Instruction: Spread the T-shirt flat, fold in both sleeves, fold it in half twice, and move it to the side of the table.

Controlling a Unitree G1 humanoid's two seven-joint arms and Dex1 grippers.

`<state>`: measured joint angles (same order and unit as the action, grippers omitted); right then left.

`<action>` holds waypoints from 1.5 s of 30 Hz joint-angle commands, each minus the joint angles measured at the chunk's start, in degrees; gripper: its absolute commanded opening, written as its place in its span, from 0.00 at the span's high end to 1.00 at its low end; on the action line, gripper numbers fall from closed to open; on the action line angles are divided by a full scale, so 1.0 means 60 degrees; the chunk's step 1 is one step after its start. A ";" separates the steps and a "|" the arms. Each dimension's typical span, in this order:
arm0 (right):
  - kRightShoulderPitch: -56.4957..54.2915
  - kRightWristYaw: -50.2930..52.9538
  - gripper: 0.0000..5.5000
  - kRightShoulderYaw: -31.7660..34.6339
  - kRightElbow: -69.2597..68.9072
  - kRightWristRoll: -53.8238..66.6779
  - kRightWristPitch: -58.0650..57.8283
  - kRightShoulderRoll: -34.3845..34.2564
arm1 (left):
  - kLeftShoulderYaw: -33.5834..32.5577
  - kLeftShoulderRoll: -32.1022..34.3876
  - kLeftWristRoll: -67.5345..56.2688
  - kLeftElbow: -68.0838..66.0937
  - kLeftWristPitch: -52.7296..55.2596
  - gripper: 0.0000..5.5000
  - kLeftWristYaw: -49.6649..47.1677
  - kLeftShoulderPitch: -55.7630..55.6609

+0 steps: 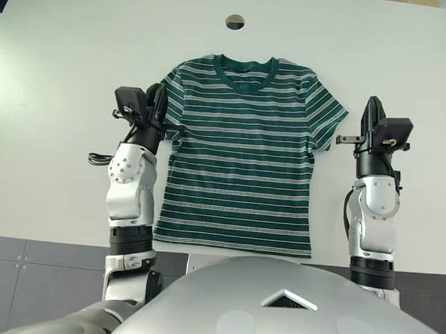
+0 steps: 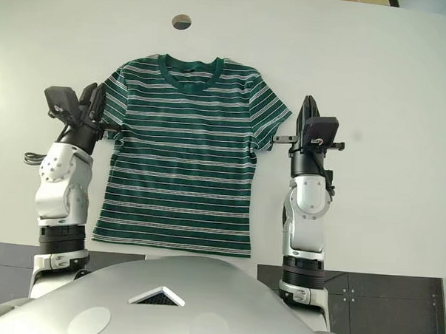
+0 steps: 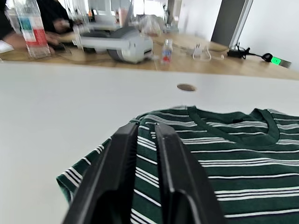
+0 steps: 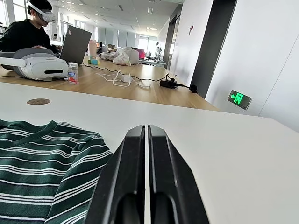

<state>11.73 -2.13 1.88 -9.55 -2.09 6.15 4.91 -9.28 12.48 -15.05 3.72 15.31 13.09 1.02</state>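
A dark green T-shirt (image 1: pixel 241 164) with white stripes lies flat on the white table (image 1: pixel 65 56), collar away from me and both sleeves spread out. My left gripper (image 1: pixel 161 96) hovers over the shirt's left sleeve (image 3: pixel 100 158); in the left wrist view its fingers (image 3: pixel 126 140) stand a narrow gap apart, with striped cloth showing below the gap. My right gripper (image 1: pixel 371 108) is just outside the right sleeve (image 1: pixel 327 112), above bare table. Its fingers (image 4: pixel 135 140) are pressed together and hold nothing.
A small round hole (image 1: pixel 234 21) sits in the table beyond the collar. Bare tabletop stretches to both sides of the shirt. The table's front edge (image 1: pixel 49 239) runs just below the hem. Behind the table is a desk (image 4: pixel 140 88) with clutter.
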 commanded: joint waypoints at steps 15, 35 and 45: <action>0.0154 0.0161 0.98 -0.0224 -0.0313 -0.0030 0.0023 -0.0185 | -0.0030 0.1948 0.0691 -0.2372 0.1408 0.48 0.0958 -0.1162; 0.0247 0.0143 0.98 -0.0230 -0.0537 0.0050 0.0113 -0.0174 | -0.0162 0.1624 -0.0004 -0.4548 0.2167 0.69 0.1870 -0.2117; 0.0216 0.0113 0.98 -0.0253 -0.0485 0.0023 0.0111 -0.0170 | -0.0115 0.1612 -0.0153 -0.3328 0.2412 0.97 0.1828 -0.1902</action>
<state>13.03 -1.39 0.20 -12.22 -2.07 6.47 3.93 -10.84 22.80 -15.48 -19.08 27.83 23.80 -11.33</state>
